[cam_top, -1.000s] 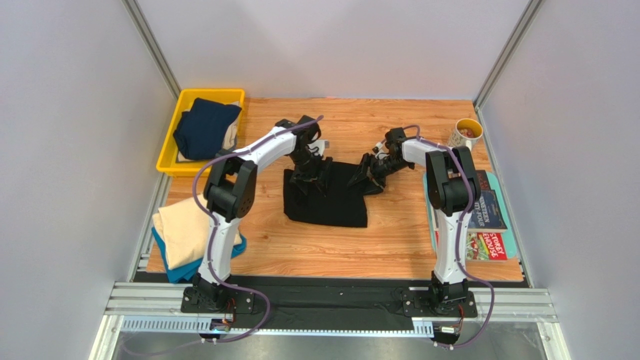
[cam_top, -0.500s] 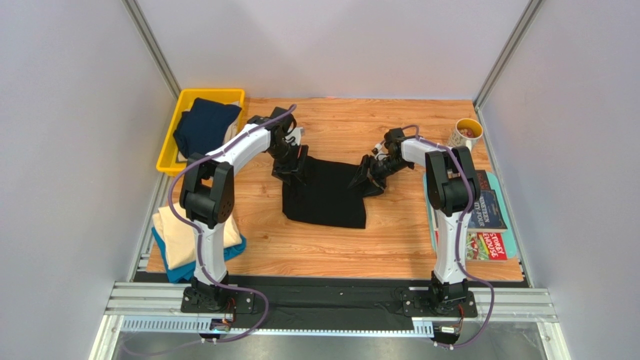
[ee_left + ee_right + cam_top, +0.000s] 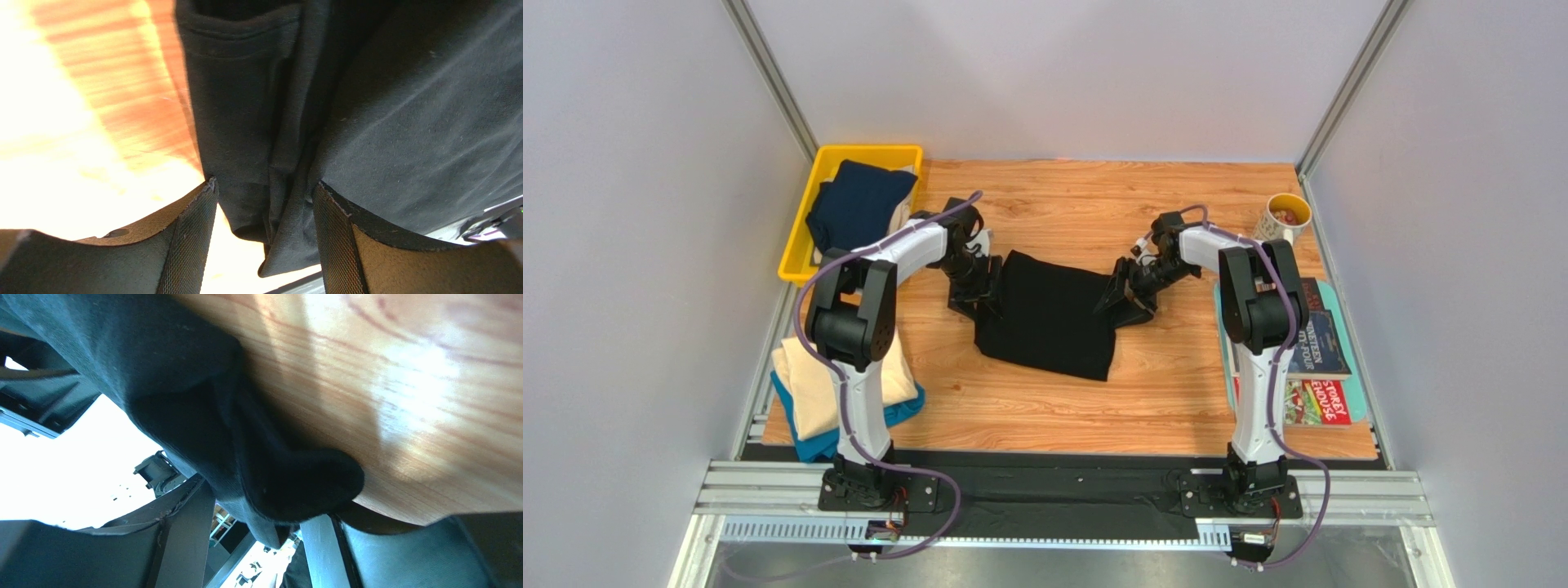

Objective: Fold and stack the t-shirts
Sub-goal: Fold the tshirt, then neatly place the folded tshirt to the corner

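The black t-shirt lies folded into a rough rectangle mid-table. My left gripper is at its left edge, and a bunched fold of black cloth fills the space between its fingertips. My right gripper is at the right edge, its tips part open around a thick wad of the same cloth. A navy t-shirt sits in the yellow bin. A cream t-shirt lies folded on a teal-blue one at the near left.
The yellow bin stands at the far left corner. A mug is at the far right, with magazines along the right edge. Bare wood shows in front of and behind the black shirt.
My left gripper has swung left and slightly nearer, closing a little on the cloth. The black shirt has slid left with it and now lies skewed. The right gripper has not moved.
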Available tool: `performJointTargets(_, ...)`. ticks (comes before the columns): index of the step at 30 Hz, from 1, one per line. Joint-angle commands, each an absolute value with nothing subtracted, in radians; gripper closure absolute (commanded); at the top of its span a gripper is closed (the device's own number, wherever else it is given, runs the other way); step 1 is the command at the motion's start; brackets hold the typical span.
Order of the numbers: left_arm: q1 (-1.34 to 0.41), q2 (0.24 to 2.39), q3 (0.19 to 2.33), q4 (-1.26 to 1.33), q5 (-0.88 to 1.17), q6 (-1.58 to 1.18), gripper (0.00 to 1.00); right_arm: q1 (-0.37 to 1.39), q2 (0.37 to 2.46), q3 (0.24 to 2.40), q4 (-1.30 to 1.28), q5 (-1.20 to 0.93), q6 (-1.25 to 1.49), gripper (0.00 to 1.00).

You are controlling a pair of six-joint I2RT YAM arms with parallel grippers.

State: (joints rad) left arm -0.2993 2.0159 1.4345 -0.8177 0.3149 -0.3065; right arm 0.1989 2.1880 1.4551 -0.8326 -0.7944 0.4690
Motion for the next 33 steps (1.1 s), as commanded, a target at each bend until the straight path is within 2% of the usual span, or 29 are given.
performJointTargets(1,-0.282,1.985,1.433,-0.782,0.295,-0.301,0.35,0.193,2.263,1.397,-0.867,-0.511,0.402,0.42)
performJointTargets(8,-0.275,1.976,1.488,-0.836,0.226,-0.261,0.35,0.192,2.267,1.393,-0.870,-0.508,0.394,0.42)
performJointTargets(14,-0.264,1.974,1.584,-0.885,0.212,-0.256,0.35,0.193,2.281,1.394,-0.876,-0.503,0.393,0.51)
performJointTargets(19,-0.262,2.011,1.641,-0.910,0.228,-0.239,0.34,0.193,2.290,1.402,-0.885,-0.502,0.390,0.50)
performJointTargets(33,-0.258,2.085,1.536,-0.796,0.376,-0.252,0.36,0.193,2.299,1.420,-0.914,-0.494,0.382,0.50)
